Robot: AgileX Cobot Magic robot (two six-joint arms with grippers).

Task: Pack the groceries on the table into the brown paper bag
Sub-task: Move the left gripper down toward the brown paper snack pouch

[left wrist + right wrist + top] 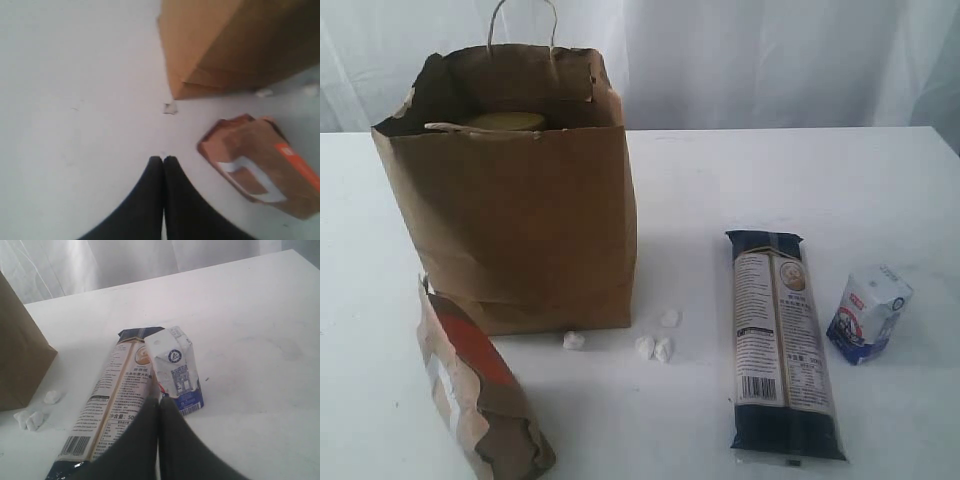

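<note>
The brown paper bag (520, 215) stands upright at the left of the table (790, 180); a gold lid (506, 121) shows inside its ragged rim. A brown-red pouch (470, 390) lies in front of the bag at the near left, also seen as the pouch (262, 162). A long dark-blue packet (782, 345) lies at the right, with a small white-blue carton (869, 313) beside it. My left gripper (163, 159) is shut and empty above bare table, short of the pouch. My right gripper (160, 402) is shut and empty, held short of the packet (115, 400) and the carton (176, 371).
Small white crumbs (655, 345) lie in front of the bag's right corner, and one crumb (170, 108) sits by the bag's corner (200, 80). A white curtain (770, 60) hangs behind the table's far edge.
</note>
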